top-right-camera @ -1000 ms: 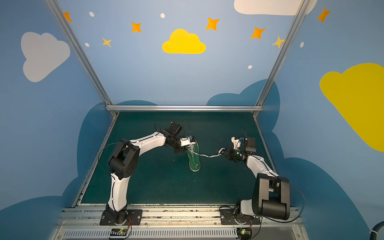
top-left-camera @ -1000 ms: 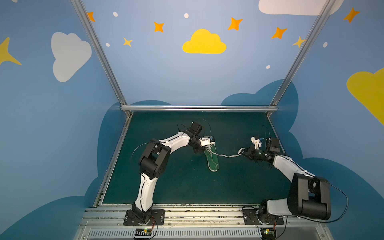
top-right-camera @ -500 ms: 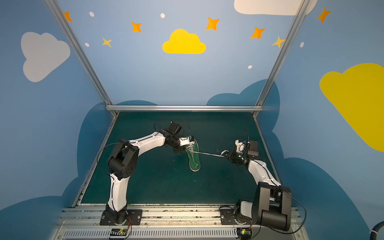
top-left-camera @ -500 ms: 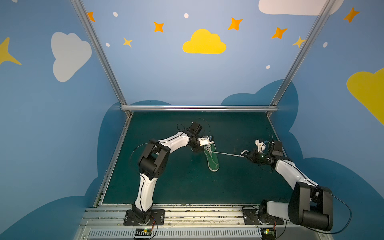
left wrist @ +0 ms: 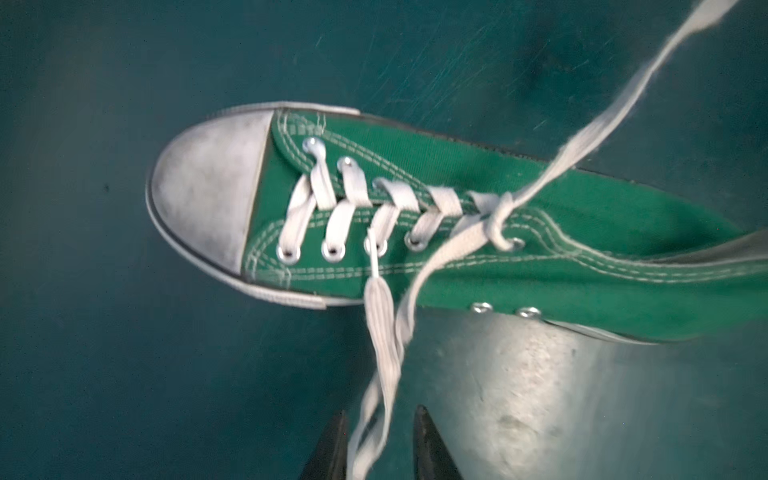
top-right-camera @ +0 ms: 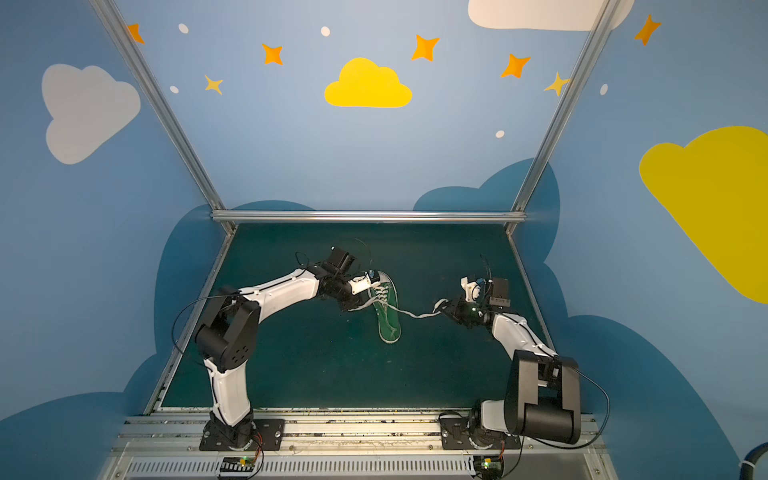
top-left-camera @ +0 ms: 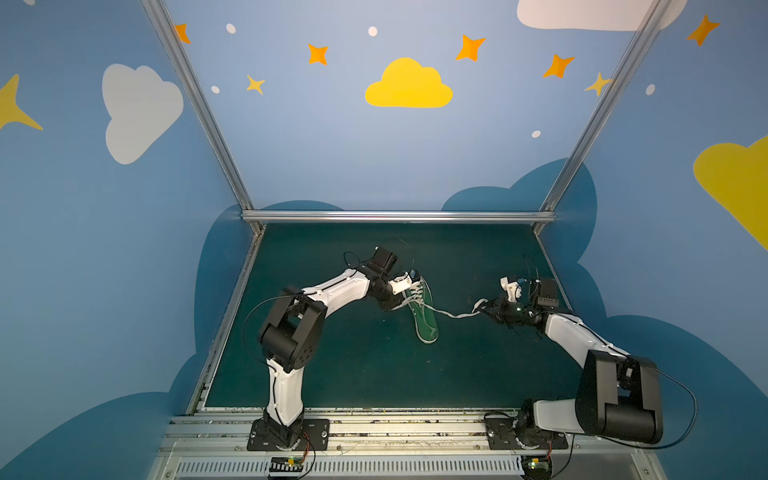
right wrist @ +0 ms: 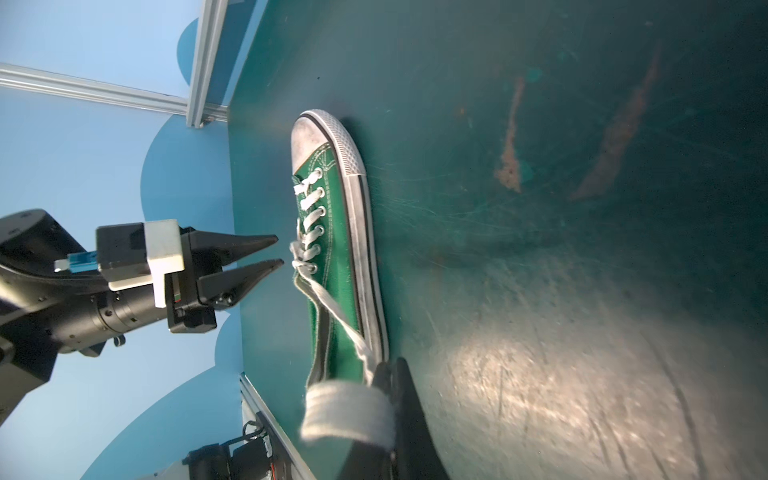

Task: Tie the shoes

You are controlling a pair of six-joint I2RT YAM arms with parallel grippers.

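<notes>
Blue walls (top-left-camera: 374, 158) painted with clouds and stars enclosed a dark green surface (top-left-camera: 353, 365). In both top views the green sneaker (top-left-camera: 424, 316) lay sole down near the middle of the frame, its white toe cap (top-left-camera: 429, 337) pointing toward the upper edge. The left gripper (top-left-camera: 401, 299) sat just beside the sneaker's left flank, toward its toe end. The left wrist view showed its jaws spread a little, with one strand of the white laces (left wrist: 384, 332) running through the gap between them. The two strands crossed once by the top eyelets. The other strand ran in a wavy line toward the right of the frame to the right gripper (top-left-camera: 484, 311), which was pressed together and pinching it. In the right wrist view that strand bunched up white against the gripper's dark finger. The two grippers were well apart, with the sneaker between them.
</notes>
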